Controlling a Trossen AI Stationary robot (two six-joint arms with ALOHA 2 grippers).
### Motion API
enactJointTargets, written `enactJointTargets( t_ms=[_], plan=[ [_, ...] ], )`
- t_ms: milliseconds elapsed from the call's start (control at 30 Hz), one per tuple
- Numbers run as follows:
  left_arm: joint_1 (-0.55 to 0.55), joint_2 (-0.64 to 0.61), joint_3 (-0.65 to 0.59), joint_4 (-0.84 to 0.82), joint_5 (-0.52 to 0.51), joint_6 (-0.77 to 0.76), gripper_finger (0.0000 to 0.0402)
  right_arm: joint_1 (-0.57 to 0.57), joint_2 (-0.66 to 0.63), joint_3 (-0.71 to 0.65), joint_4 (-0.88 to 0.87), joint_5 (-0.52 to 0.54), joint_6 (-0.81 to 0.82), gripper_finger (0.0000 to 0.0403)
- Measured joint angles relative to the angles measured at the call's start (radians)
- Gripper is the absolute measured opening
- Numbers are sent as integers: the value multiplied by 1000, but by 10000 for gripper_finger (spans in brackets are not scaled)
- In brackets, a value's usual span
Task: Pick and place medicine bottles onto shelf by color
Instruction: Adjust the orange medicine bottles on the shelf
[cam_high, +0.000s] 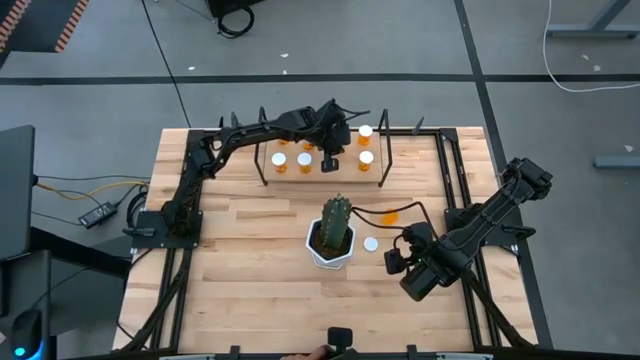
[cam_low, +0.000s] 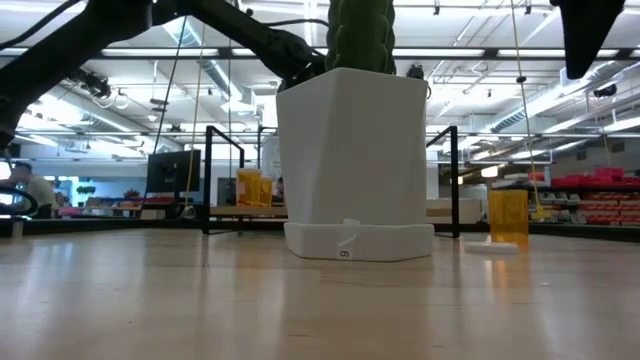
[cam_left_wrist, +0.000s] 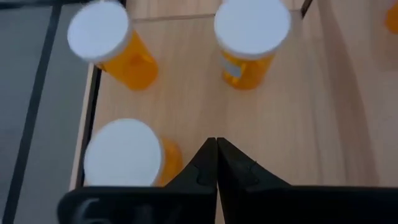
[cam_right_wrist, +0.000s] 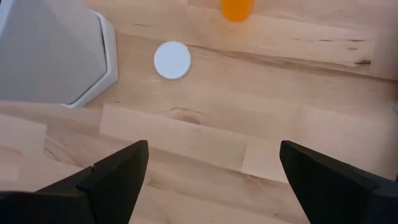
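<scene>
The shelf (cam_high: 320, 172) stands at the table's far edge with several orange, white-capped medicine bottles (cam_high: 304, 160) upright on its top board. My left gripper (cam_left_wrist: 216, 148) hovers shut over that board (cam_high: 338, 140), among three bottles (cam_left_wrist: 252, 28), (cam_left_wrist: 102, 34), (cam_left_wrist: 124, 152), with nothing between its fingers. An uncapped orange bottle (cam_high: 390, 212) stands on the table right of the cactus pot. A loose white cap (cam_right_wrist: 172, 60) lies nearer. My right gripper (cam_right_wrist: 214, 174) hangs open above the bare table (cam_high: 400, 257), short of the cap.
A green cactus in a white pot (cam_high: 333, 240) stands mid-table, just left of the cap and my right gripper. Black frame rails (cam_high: 455, 190) run along the table's sides. Bare wood lies toward the near edge.
</scene>
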Motion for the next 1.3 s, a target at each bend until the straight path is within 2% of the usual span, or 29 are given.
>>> enactJointTargets(
  t_ms=[233,567,967,1300],
  plan=[
    [-6,10,-1,8,-75,-3,2,0,0,0,2,0,0,371],
    [0,14,0,35,-102,-6,4,0,0,0,8,-2,5,371],
    [4,14,0,45,-187,-4,4,0,0,0,12,-4,6,371],
    [4,13,0,44,-201,-4,5,0,0,0,12,-4,6,371]
  ],
)
